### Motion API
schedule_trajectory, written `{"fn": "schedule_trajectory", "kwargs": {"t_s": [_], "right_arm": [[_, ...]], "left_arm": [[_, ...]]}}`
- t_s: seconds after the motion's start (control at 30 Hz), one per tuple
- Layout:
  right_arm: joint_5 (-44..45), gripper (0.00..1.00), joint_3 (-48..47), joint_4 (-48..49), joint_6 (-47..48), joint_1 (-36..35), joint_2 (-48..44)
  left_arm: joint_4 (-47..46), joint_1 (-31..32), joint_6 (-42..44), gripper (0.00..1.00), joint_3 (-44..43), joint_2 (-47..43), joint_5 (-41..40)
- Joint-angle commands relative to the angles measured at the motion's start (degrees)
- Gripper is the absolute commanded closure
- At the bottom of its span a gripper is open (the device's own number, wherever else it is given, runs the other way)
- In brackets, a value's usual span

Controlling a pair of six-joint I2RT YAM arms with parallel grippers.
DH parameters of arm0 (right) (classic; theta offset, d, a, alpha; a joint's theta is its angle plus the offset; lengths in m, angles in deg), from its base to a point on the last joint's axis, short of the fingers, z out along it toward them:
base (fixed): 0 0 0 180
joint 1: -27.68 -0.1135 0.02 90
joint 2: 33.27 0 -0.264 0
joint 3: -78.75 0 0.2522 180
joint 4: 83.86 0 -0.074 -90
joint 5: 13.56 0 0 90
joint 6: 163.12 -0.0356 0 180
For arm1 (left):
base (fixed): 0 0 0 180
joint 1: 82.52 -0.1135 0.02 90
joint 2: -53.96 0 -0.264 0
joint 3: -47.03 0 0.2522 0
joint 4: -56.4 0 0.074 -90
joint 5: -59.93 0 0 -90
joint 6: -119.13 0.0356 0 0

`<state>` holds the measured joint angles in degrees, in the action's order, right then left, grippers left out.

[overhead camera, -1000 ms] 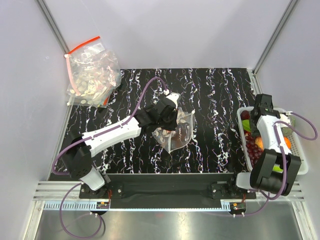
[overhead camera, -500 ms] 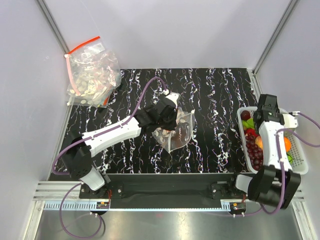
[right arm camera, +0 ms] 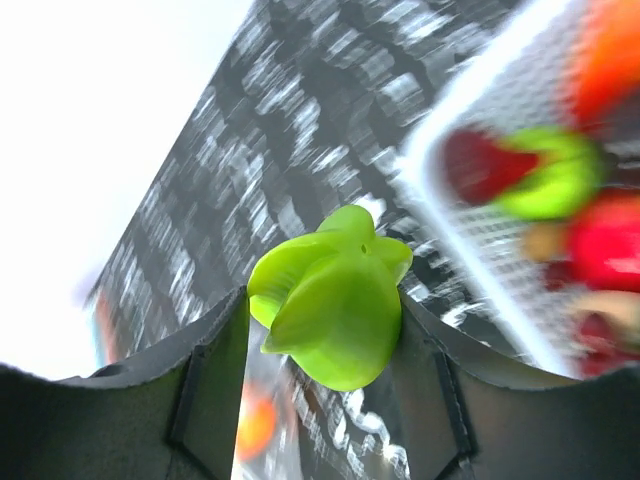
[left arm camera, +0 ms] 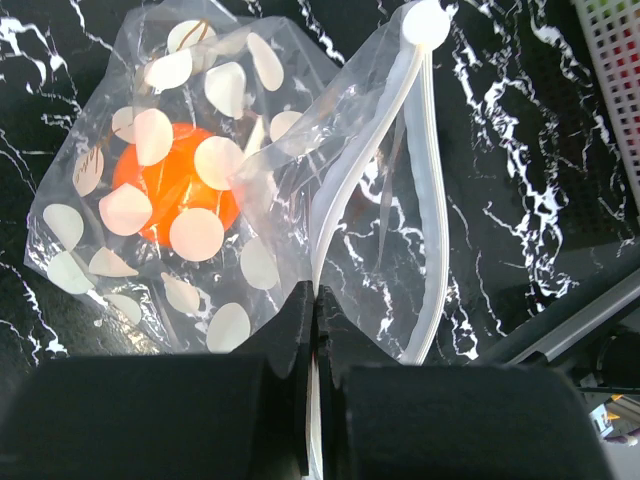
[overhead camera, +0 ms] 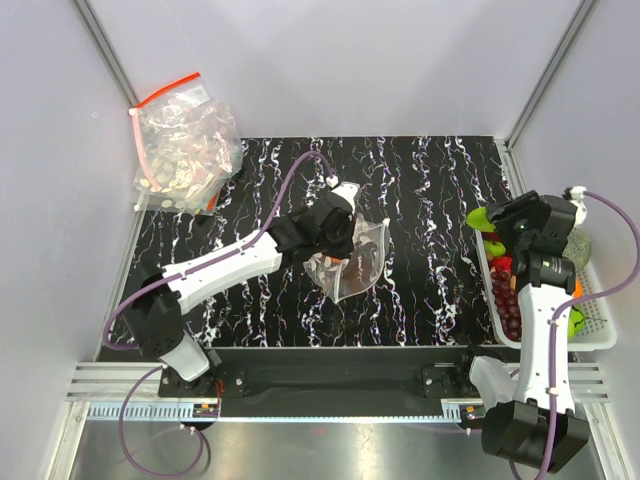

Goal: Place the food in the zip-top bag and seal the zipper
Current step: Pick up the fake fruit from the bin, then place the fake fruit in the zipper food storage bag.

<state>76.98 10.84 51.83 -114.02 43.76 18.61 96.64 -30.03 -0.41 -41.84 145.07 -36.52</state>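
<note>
Now: zip-top bag point(left arm camera: 262, 150) holds orange ball point(left arm camera: 150, 195) | your left pincer point(left arm camera: 315, 296) clamped on zipper point(left arm camera: 430, 130) | right pincer point(right arm camera: 322, 335) clamps green fruit point(right arm camera: 335, 295) at basket point(overhead camera: 598, 343) rim

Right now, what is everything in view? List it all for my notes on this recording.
table: one, black with white veining, under everything
zip-top bag: one, clear with white oval spots, mid-table, mouth open
zipper: one, pale, along the bag's mouth, unsealed
orange food: one, orange, inside the bag
basket: one, white mesh, right edge of the table
basket food: several pieces, red, orange and green, in the basket; count unclear
green food: one, bright green, held near the basket's far left corner
heap of bags: one heap, clear with a red strip, far left corner
left gripper: one, black, shut on the bag's mouth edge
right gripper: one, black, shut on the green food
</note>
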Motion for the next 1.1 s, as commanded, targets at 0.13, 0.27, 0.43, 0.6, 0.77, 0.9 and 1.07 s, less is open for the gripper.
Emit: {"fn": "schedule_trajectory", "kwargs": {"t_s": [0.13, 0.27, 0.43, 0.6, 0.77, 0.9, 1.07], "right_arm": [[-29.0, 0.65, 5.1, 11.8, 4.8, -1.9, 1.0], [-28.0, 0.63, 6.6, 14.0, 4.5, -8.0, 0.9], [-26.5, 0.62, 6.7, 17.0, 3.6, -15.3, 3.4], [-26.5, 0.61, 8.0, 20.3, 3.5, -19.1, 4.2], [-26.3, 0.57, 7.8, 20.3, 4.8, -20.0, 5.9], [-20.7, 0.51, 7.7, 14.6, 7.3, -20.0, 4.4], [-21.0, 0.48, 10.8, 14.5, 7.7, -20.0, 4.5]], "left_arm": [[0.1, -0.1, 0.4, 1.0, -7.5, 1.6, 0.2], [0.2, -0.1, -0.6, 1.0, -11.0, 4.4, 2.0], [1.5, -0.1, -2.4, 1.0, -17.7, 8.7, 3.6], [2.8, -0.1, -2.9, 1.0, -21.6, 12.2, 3.4], [4.3, -0.2, -3.2, 1.0, -22.3, 12.9, 0.9], [4.0, -0.3, -3.6, 1.0, -21.5, 13.3, 0.8], [2.2, -0.3, -4.0, 1.0, -19.5, 12.3, 2.7]]}}
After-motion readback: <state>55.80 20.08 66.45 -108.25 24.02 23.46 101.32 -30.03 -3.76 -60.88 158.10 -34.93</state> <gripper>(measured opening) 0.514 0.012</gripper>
